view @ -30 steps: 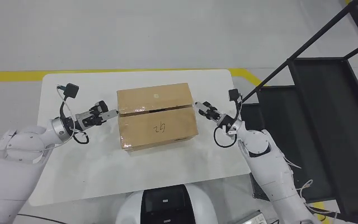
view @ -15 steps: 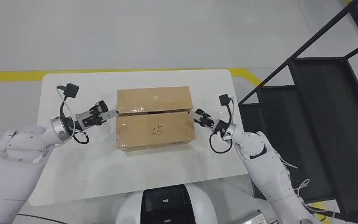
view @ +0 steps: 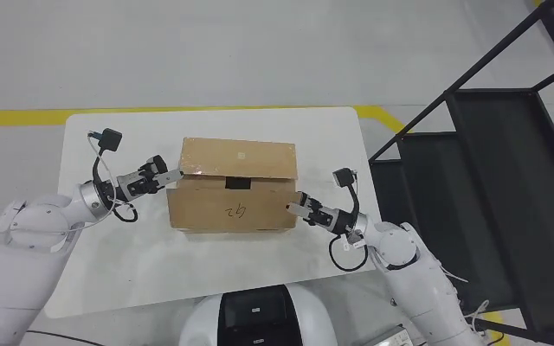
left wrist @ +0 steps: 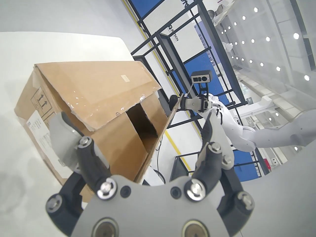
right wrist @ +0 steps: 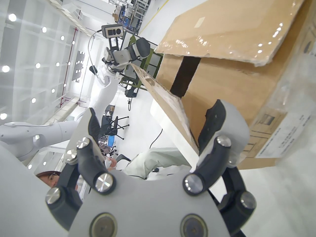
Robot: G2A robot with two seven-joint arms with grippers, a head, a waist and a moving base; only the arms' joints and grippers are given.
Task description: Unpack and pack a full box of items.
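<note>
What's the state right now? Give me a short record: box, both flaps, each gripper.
box: cardboard box on the white table
far flap: lying down over the top
near flap: lifted, tilted up toward the robot
opening: dark gap between the flaps; contents not visible
left gripper: open, at the box end on its side, by the seam
right gripper: open, the near flap's end edge between its fingers

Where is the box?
In the top view, the box sits mid-table, between the left gripper and the right gripper.
</note>
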